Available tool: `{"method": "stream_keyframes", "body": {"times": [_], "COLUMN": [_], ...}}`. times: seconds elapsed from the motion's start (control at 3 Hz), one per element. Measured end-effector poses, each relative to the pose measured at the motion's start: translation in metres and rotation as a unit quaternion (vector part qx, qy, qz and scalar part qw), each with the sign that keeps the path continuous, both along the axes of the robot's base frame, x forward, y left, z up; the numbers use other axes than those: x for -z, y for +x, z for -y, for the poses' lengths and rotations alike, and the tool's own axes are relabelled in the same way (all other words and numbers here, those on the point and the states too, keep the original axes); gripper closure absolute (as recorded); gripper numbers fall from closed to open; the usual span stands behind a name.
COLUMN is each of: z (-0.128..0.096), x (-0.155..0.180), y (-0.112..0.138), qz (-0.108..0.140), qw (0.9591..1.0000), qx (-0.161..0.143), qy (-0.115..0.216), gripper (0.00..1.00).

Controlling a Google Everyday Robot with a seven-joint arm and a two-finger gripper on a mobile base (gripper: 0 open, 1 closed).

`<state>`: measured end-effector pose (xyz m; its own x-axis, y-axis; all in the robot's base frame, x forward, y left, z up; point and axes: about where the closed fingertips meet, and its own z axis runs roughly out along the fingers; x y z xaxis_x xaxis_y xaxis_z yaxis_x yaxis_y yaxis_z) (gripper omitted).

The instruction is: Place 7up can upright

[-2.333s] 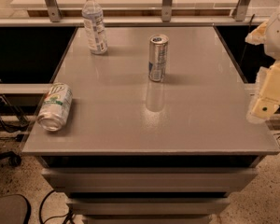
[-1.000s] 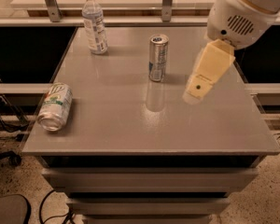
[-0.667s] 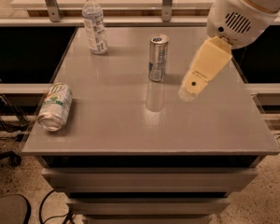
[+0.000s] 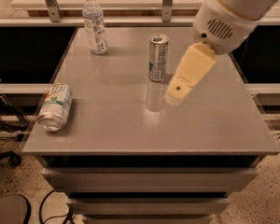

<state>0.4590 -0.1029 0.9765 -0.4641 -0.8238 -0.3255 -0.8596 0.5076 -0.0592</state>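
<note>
The 7up can [image 4: 55, 106], white and green with silver ends, lies on its side near the left front edge of the grey table [image 4: 130, 129]. My gripper [image 4: 175, 96] hangs above the middle of the table, just right of the slim silver-blue can [image 4: 158, 58], far to the right of the 7up can. It holds nothing that I can see.
A clear plastic bottle [image 4: 94, 24] stands at the back left of the table. The slim silver-blue can stands upright at the back centre. A metal rail and shelf run behind the table. Cables and a chair base lie on the floor at the left.
My arm has swung in from the right edge of the table and keeps moving left toward the table's middle. The cans and bottle have not moved.
</note>
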Motion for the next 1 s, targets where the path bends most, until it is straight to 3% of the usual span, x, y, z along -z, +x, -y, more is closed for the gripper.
{"method": "stream_keyframes", "body": {"times": [0.67,1.0], "z": [-0.082,-0.133], "x": [0.039,0.057], "y": [-0.006,-0.006], "qz": [-0.048,-0.076], "qw": [0.9975,0.9965], "qx": [0.044,0.035], "qy": [-0.027,-0.002], "gripper": [0.0,0.0]}}
